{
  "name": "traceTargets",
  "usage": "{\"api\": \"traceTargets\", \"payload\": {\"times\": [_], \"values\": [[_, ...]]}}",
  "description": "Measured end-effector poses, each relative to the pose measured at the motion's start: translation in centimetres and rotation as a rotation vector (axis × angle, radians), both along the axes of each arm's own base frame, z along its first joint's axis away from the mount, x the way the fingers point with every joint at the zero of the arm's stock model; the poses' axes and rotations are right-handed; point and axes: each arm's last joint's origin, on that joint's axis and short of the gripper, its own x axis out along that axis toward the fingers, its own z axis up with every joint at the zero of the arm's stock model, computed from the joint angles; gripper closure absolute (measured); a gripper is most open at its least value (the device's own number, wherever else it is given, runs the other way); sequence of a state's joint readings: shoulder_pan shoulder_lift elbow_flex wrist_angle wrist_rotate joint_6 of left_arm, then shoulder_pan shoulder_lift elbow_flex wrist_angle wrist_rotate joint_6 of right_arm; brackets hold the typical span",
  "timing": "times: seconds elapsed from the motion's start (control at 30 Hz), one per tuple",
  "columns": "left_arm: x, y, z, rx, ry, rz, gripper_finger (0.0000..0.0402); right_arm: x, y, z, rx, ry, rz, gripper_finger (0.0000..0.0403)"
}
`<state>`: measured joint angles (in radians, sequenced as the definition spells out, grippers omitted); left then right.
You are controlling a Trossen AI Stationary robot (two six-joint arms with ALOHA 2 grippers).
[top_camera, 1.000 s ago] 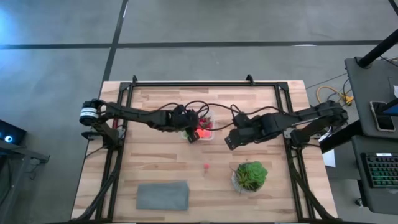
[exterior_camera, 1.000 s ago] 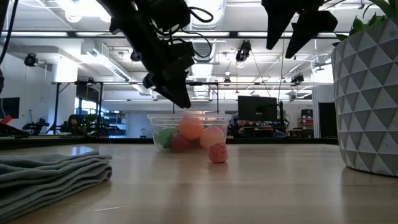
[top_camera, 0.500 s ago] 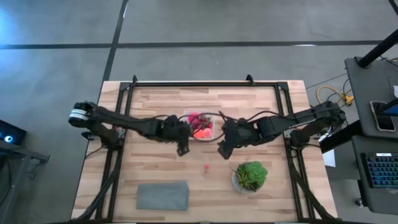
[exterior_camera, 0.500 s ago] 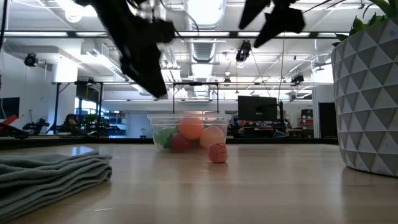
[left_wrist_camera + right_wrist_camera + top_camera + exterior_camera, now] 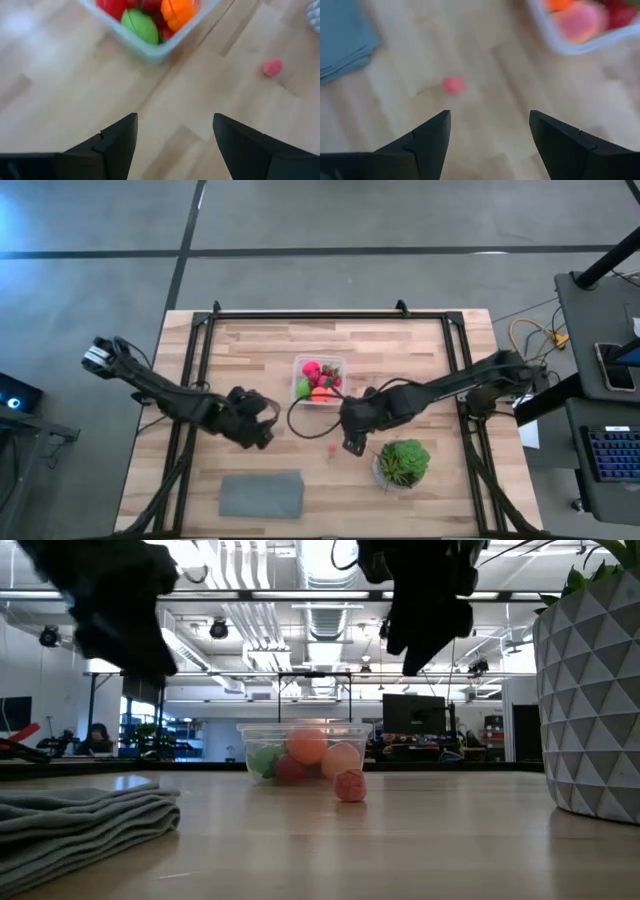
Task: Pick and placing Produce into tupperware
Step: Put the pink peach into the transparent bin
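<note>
You have most fruits inside the small clear plastic box (image 5: 319, 381) — only one small pink-red strawberry (image 5: 331, 448) is left on the wooden desk (image 5: 420, 360), near the box. Right claw (image 5: 349, 443) hovers released just beside it; left claw (image 5: 258, 432) released, empty.

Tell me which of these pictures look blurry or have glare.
High view: sharp, evenly lit. Low view: bright ceiling lights glare, both arms dark and smeared, tupperware crisp. Left wrist view: slightly soft, loose strawberry fuzzy. Right wrist view: blurred most, strawberry and tupperware smeared.
</note>
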<state>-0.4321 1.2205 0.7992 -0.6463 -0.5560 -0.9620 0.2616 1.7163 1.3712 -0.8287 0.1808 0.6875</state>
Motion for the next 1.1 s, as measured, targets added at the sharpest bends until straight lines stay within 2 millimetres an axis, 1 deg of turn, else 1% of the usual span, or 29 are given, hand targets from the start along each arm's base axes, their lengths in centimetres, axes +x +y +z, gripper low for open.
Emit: {"api": "traceTargets", "payload": {"times": [0.13,0.27,0.37,0.47,0.63,0.77,0.93,1.03,1.1], "values": [[-2.2,-0.4,-1.4,-0.082,-0.028,0.056,0.0157,1.1,0.8,-1.5,0.095,0.019,0.077,0.0141],[-3.7,-0.1,-2.2,-0.124,-0.047,0.094,0.0157,2.0,1.3,-3.4,0.156,0.064,0.137,0.0145],[-4.5,0.4,-2.7,-0.124,-0.045,0.095,0.0157,2.6,1.6,-4.6,0.178,0.082,0.163,0.0142],[-5.2,0.8,-3.1,-0.127,-0.049,0.095,0.0157,3.0,1.8,-5.1,0.179,0.068,0.176,0.0133],[-6.0,1.2,-3.8,-0.129,-0.049,0.094,0.0157,3.8,2.0,-4.8,0.158,-0.019,0.197,0.011],[-6.6,1.6,-4.5,-0.123,-0.034,0.093,0.0157,3.9,1.9,-4.7,0.097,-0.037,0.209,0.0087],[-7.0,1.8,-5.1,-0.11,-0.018,0.087,0.0157,3.9,1.8,-4.7,0.086,-0.04,0.216,0.0065],[-7.2,1.9,-5.6,-0.088,0.003,0.069,0.0157,4.1,1.9,-5.3,0.069,-0.031,0.246,0.0062],[-7.3,2.0,-5.9,-0.081,0.013,0.068,0.0157,4.3,2.0,-6.2,0.067,-0.009,0.249,0.0062]]}}
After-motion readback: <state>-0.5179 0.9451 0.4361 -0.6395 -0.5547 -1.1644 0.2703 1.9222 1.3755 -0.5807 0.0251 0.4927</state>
